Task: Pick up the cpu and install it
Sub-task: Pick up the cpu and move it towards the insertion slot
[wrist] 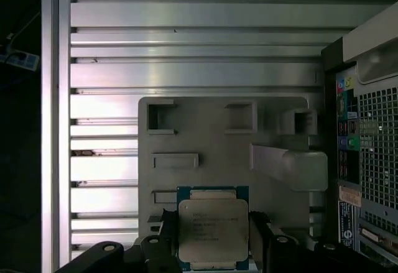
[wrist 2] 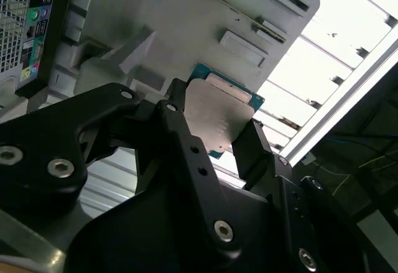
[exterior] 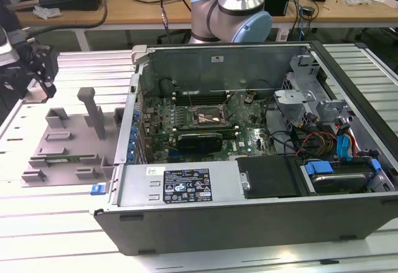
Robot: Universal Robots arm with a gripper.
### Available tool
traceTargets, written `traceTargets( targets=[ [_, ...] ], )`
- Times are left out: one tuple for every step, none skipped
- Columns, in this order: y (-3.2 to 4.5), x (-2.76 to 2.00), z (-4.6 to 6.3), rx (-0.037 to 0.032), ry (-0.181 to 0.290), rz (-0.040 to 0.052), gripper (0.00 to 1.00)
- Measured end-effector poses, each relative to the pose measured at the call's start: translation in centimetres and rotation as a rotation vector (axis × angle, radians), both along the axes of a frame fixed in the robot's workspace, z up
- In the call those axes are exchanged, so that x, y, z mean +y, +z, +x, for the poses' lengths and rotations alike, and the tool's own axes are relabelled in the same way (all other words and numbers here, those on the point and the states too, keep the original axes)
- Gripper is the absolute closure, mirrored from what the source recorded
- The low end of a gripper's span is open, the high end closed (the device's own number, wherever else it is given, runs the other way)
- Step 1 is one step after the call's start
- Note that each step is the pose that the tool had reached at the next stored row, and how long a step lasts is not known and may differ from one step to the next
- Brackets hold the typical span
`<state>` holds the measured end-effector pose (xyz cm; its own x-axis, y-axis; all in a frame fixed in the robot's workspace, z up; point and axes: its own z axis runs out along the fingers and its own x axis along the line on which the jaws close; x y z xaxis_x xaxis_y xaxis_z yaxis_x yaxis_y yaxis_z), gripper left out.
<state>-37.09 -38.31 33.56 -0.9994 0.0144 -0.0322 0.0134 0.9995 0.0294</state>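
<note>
The cpu (wrist: pixel 213 229), a flat square chip with a silvery top and green edge, sits between my gripper's (wrist: pixel 213 240) two black fingers, which are shut on its sides. The second wrist view shows the same hold, with the cpu (wrist 2: pixel 221 114) inside the gripper (wrist 2: pixel 216 116). Below it lies the grey fixture plate (wrist: pixel 205 130), and the chip looks raised off it. In the exterior view, my gripper (exterior: pixel 40 68) hangs at the far left, above the fixture plate (exterior: pixel 68 155). The dark socket (exterior: pixel 210 119) lies on the motherboard inside the open computer case (exterior: pixel 186 223).
The case stands at the exterior view's right of the fixture plate, on a ribbed aluminium table (exterior: pixel 56 223). Grey blocks and a tall post (exterior: pixel 93 108) rise from the plate. The arm's base (exterior: pixel 230 12) stands behind the case. Cables and drive cages (exterior: pixel 323 136) crowd the case's right end.
</note>
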Motion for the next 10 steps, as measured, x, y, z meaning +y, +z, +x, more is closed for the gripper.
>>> traceTargets(
  targets=[
    [0.0,0.0,0.3,0.0,0.0,-0.0001,0.46],
    [0.0,0.0,0.5,0.0001,0.0,-0.0001,0.46],
    [0.0,0.0,0.7,0.0001,0.0,-0.0001,0.46],
    [0.0,0.0,0.8,0.0001,0.0,0.0,0.46],
    [0.0,0.0,1.1,0.0,0.0,0.0,0.46],
    [0.0,0.0,1.3,0.0,0.0,0.0,0.46],
    [0.0,0.0,1.5,0.0001,0.0,-0.0001,0.46],
    [0.0,0.0,1.6,0.0001,0.0,-0.0001,0.46],
    [0.0,0.0,1.7,0.0,0.0,0.0,0.46],
    [0.0,0.0,1.9,0.0001,0.0,0.0,0.46]
  ],
)
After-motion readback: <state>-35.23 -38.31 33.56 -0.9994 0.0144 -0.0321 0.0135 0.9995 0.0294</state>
